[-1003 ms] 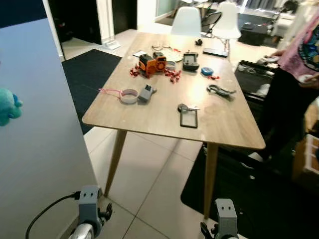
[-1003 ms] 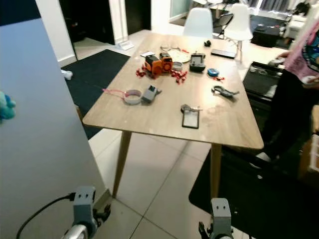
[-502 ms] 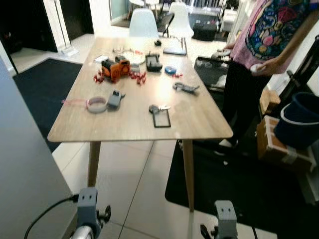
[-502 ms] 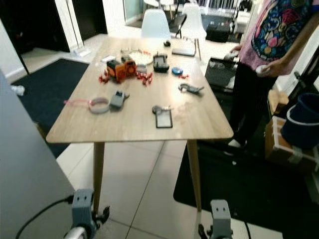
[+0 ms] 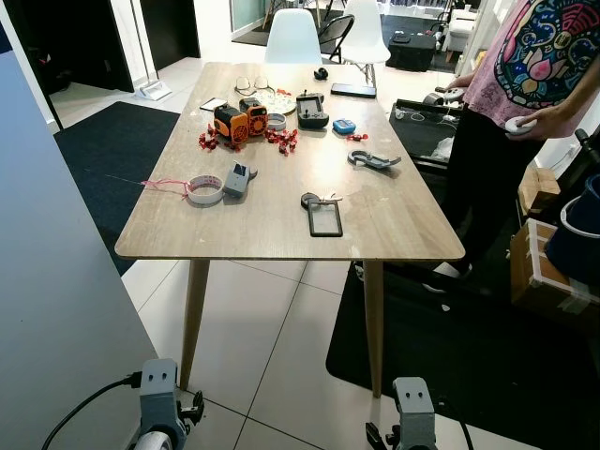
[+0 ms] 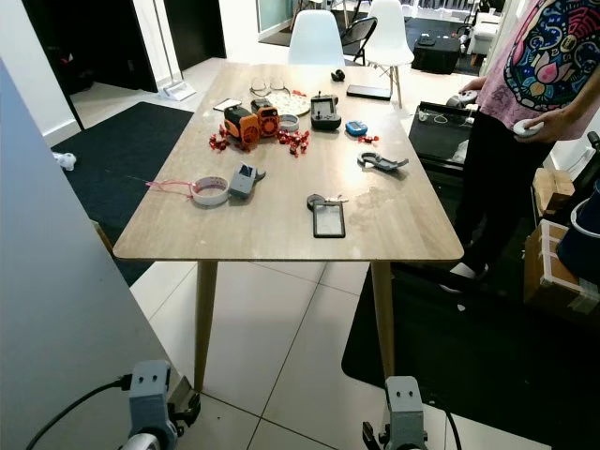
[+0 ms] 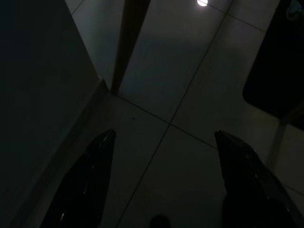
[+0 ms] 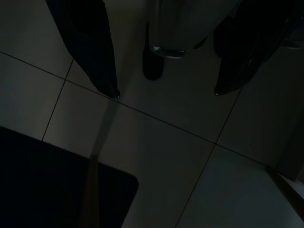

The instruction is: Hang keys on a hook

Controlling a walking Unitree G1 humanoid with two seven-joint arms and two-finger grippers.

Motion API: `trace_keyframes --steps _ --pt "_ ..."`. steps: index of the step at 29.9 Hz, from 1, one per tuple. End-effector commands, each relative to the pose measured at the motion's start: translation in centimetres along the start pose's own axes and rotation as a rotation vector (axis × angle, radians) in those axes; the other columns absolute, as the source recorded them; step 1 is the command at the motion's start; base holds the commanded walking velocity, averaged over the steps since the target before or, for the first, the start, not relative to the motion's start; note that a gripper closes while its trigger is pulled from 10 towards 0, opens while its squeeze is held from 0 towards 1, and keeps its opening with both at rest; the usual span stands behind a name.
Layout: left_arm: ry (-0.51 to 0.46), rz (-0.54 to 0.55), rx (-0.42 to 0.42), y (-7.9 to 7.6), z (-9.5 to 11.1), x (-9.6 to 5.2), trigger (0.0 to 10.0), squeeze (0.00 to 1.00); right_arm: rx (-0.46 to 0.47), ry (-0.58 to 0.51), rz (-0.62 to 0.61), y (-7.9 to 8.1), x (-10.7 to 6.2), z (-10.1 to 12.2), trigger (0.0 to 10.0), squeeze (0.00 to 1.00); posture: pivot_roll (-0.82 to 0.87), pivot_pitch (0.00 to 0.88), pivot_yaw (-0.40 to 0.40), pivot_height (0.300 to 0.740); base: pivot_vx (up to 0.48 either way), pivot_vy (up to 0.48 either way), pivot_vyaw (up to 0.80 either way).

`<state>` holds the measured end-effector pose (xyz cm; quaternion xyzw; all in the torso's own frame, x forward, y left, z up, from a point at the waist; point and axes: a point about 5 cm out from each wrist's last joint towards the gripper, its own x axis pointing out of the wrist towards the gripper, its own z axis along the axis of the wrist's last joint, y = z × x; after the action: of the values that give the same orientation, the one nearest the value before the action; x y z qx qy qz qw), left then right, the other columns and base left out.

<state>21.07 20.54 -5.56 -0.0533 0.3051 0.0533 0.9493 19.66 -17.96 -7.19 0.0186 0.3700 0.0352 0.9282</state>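
Found the keys (image 5: 313, 199) lying flat on the wooden table (image 5: 412, 239), toward its near edge and about the middle of its width, touching a black rectangular frame (image 5: 325, 219) on the near side. Noted a grey clamp-like tool (image 5: 373, 159) further back and to the right of them, well apart. Saw to the left a roll of tape (image 5: 203, 189) with a pink ribbon and, just beside it, a small grey device (image 5: 237, 178). Counted at the far half an orange toy (image 5: 239, 118), scattered red pieces (image 5: 281, 139), a black controller (image 5: 311, 108) and a small blue thing (image 5: 341, 125). Made out two white chairs (image 5: 293, 37) behind the far end. Observed a person (image 5: 525, 75) standing at the right side of the table, a white object in the hand (image 5: 534, 120).

Kept both arms low over the tiled floor (image 5: 272, 347), far from the keys. Saw the left gripper (image 7: 164, 133) with its fingers spread wide, holding nothing, next to a pale panel (image 5: 56, 281). Saw the right gripper (image 8: 166, 94) also wide and empty above the tiles, near a dark rug (image 8: 57, 185).
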Motion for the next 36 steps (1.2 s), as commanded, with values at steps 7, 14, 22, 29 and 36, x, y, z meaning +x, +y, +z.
trace_keyframes --steps 7,14,22,29,36 --pt "0.04 0.017 -0.029 0.4 -0.52 -0.11 10.0 0.0 0.008 0.023 -0.009 -0.2 -0.18 -0.55 10.0 0.0 0.04 0.054 0.0 0.74 0.0 0.0 0.0" --pt "0.027 -0.004 -0.031 0.21 -0.5 -0.15 10.0 0.0 0.006 0.03 -0.008 -0.24 -0.23 -0.7 10.0 0.0 0.04 0.055 -0.001 0.74 0.306 0.0 0.0" --pt "0.025 -0.017 -0.046 -0.14 -0.53 -0.14 10.0 0.0 0.002 0.029 -0.004 -0.19 -0.2 -0.65 10.0 0.0 0.04 0.056 -0.006 0.74 0.364 0.0 0.0" --pt "0.013 -0.016 -0.054 -0.2 -0.47 -0.17 10.0 0.0 -0.001 0.027 -0.003 -0.17 -0.16 -0.54 10.0 0.0 0.04 0.058 -0.009 0.74 0.31 0.0 0.0" --pt "-0.006 -0.008 -0.047 0.03 -0.37 -0.26 10.0 0.0 -0.002 0.028 -0.002 -0.16 -0.16 -0.55 10.0 0.0 0.04 0.057 -0.008 0.74 0.0 0.0 0.0"
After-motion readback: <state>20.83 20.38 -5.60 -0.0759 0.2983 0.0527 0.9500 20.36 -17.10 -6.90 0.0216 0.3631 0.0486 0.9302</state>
